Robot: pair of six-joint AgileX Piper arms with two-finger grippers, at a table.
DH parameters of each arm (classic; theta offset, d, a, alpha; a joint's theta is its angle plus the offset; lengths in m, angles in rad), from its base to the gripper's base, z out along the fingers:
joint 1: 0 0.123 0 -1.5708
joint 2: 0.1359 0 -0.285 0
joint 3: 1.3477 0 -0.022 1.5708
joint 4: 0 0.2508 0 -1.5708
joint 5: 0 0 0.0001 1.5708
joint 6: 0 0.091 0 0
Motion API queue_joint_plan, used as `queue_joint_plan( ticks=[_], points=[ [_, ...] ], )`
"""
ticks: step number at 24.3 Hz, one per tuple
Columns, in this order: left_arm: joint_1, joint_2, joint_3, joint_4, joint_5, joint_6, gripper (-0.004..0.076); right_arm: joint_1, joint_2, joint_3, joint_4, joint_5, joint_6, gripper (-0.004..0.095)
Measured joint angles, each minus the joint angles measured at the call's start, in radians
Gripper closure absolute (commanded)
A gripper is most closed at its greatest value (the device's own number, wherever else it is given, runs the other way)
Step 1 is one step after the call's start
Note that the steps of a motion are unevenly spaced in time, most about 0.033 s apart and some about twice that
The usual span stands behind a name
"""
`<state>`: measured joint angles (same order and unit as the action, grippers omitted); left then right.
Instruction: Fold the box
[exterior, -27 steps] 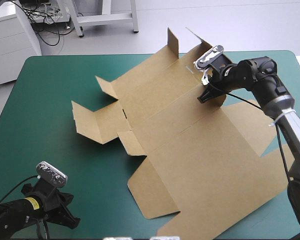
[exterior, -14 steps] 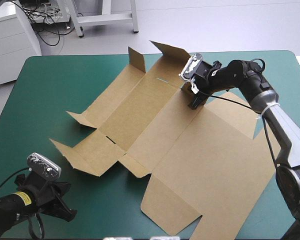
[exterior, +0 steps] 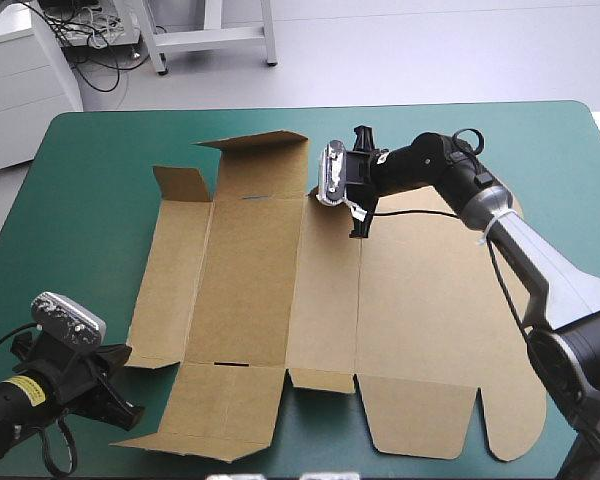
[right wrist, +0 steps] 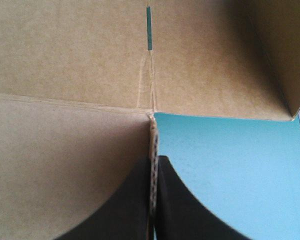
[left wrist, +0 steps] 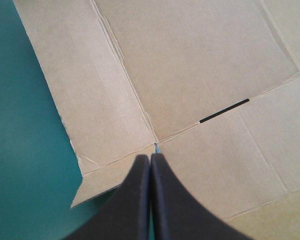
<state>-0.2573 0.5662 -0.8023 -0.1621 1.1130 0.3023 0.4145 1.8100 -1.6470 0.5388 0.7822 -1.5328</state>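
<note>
Right gripper [exterior: 357, 230] pinches the box [exterior: 250, 280], far edge — left gripper [left wrist: 150, 160] closed over its near corner.

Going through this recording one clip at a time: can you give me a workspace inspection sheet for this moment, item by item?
surface: table with a smooth teal-green cover.
job's things: box, an unfolded brown sheet lying mostly flat; far flap tilted up.
clutter: nothing seen.
grippers: right gripper shut on a cut edge of the box on its far side, with board between its fingers; left gripper shut and empty, at the box's near left corner.
cables: besides the arms' own, a black tangle on the floor beyond the table, back left.
surroundings: nothing seen at or over the table's top.
</note>
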Motion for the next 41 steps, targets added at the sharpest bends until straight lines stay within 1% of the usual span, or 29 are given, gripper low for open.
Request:
queue_joint_plan(
  ticks=[5, 9, 11, 13, 14, 16, 17, 18, 20, 23, 24, 25, 26, 27, 28, 29, 30, 31, 32, 33, 34, 38, 40, 41],
  points=[
    [0.000, 0.000, 0.000, 0.001, 0.000, 0.000, 0.0756, 0.000, 0.015, 0.000, 0.043, -0.005, -0.022, 0.0931],
    [0.000, 0.000, 0.000, 0.001, 0.000, 0.000, 0.0756, 0.000, 0.015, 0.000, 0.046, -0.001, -0.061, 0.0930],
    [0.000, 0.000, 0.000, 0.001, 0.000, -0.003, 0.0756, 0.000, 0.016, 0.000, 0.049, 0.006, -0.081, 0.0913],
    [0.000, 0.000, 0.000, 0.001, 0.000, -0.004, 0.0756, 0.000, 0.016, 0.000, 0.051, 0.016, -0.095, 0.0863],
    [0.000, 0.000, 0.000, 0.001, 0.000, -0.004, 0.0756, 0.000, 0.016, 0.000, 0.051, 0.019, -0.098, 0.0810],
    [0.000, 0.000, 0.000, 0.001, 0.000, -0.005, 0.0756, 0.000, 0.016, 0.000, 0.051, 0.021, -0.106, 0.0672],
    [0.000, 0.000, 0.000, 0.001, 0.000, -0.005, 0.0756, 0.000, 0.016, 0.000, 0.051, 0.021, -0.107, 0.0556],
    [0.000, 0.000, 0.000, 0.001, 0.000, -0.006, 0.0756, 0.000, 0.016, 0.000, 0.053, 0.021, -0.108, 0.0387],
    [0.000, 0.000, 0.000, 0.001, 0.000, -0.007, 0.0756, 0.000, 0.016, 0.000, 0.054, 0.021, -0.105, 0.0237],
    [0.000, 0.000, 0.000, 0.001, 0.000, -0.007, 0.0756, 0.000, 0.011, 0.000, 0.056, 0.016, -0.034, 0.0262],
    [0.000, 0.000, 0.000, 0.001, 0.000, -0.007, 0.0756, 0.000, 0.005, 0.000, 0.055, 0.016, -0.012, 0.0314],
    [0.000, 0.000, 0.000, 0.001, 0.000, -0.007, 0.0756, 0.000, -0.014, 0.000, 0.051, 0.016, 0.044, 0.0402],
    [0.000, 0.000, 0.000, 0.001, 0.000, -0.007, 0.0756, 0.000, -0.043, 0.000, 0.033, 0.016, 0.106, 0.0459],
    [0.000, 0.000, 0.000, 0.001, 0.000, -0.007, 0.0756, 0.000, -0.060, 0.000, 0.016, 0.016, 0.142, 0.0583],
    [0.000, 0.000, 0.000, 0.001, -0.001, -0.007, 0.0756, 0.000, -0.093, 0.000, -0.027, 0.016, 0.208, 0.0662],
    [0.000, 0.000, 0.000, 0.001, -0.001, -0.007, 0.0756, 0.000, -0.112, 0.000, -0.059, 0.017, 0.247, 0.0812],
    [0.000, 0.000, 0.000, 0.001, -0.001, -0.007, 0.0756, 0.000, -0.143, 0.000, -0.135, 0.024, 0.342, 0.0895],
    [0.000, 0.000, 0.000, 0.001, -0.001, -0.007, 0.0756, 0.000, -0.160, 0.000, -0.179, 0.033, 0.396, 0.0920],
    [0.000, 0.000, 0.000, 0.001, -0.001, -0.007, 0.0756, 0.000, -0.188, 0.000, -0.265, 0.053, 0.505, 0.0920],
    [0.000, 0.000, 0.000, 0.001, -0.002, -0.007, 0.0756, -0.001, -0.201, 0.000, -0.316, 0.068, 0.577, 0.0922],
    [0.000, 0.000, 0.000, 0.001, -0.004, -0.007, 0.0756, -0.009, -0.221, 0.000, -0.402, 0.106, 0.722, 0.0922],
    [0.000, 0.000, -0.001, 0.001, -0.023, -0.007, 0.0756, -0.059, -0.237, -0.001, -0.513, 0.205, 1.010, 0.0922],
    [0.000, 0.000, -0.001, 0.001, -0.036, -0.007, 0.0756, -0.108, -0.241, -0.001, -0.533, 0.274, 1.114, 0.0922],
    [0.000, 0.000, -0.001, 0.003, -0.040, -0.007, 0.0756, -0.135, -0.242, -0.001, -0.539, 0.306, 1.143, 0.0922]
  ],
)
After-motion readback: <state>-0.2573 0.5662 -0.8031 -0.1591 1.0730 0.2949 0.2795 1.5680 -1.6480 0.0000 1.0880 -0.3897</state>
